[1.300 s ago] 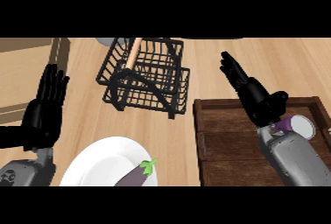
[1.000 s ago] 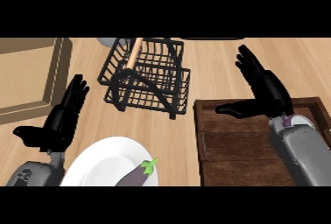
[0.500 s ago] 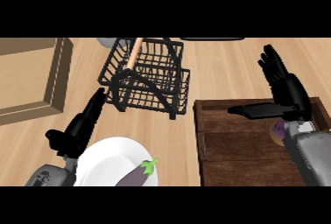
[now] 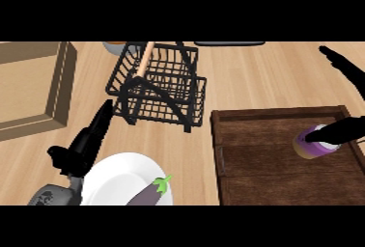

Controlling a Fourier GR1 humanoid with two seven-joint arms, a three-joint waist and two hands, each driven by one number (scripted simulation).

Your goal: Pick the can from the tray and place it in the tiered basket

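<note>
The right robot hand [image 4: 347,129] comes in at the right edge of the head view, over the far right corner of the tray [image 4: 274,166]. Its fingers stretch straight up toward the counter's far side, well clear of the tray, while its thumb lies across the top of the can [image 4: 314,143]; the fingers are held together and are not wrapped round the can. The can stands upright inside the tray, near the tray's right wall, with a purple band round its body and a pale lid showing beside the thumb.

The left robot hand [image 4: 84,144] shows left of the tray, seen edge-on, its fingers straight and together, pointing toward the tiered basket [image 4: 158,87]; it holds nothing. Just beside it, between it and the tray's near left corner, a white plate [image 4: 118,178] carries an eggplant [image 4: 148,192] with a green stem.

The tiered basket, of black wire with a wooden handle, stands on the counter [image 4: 249,72] beyond the tray's far left corner, apart from it. A shallow wooden frame [image 4: 58,91] lies farther left of the basket, well away from the tray.
</note>
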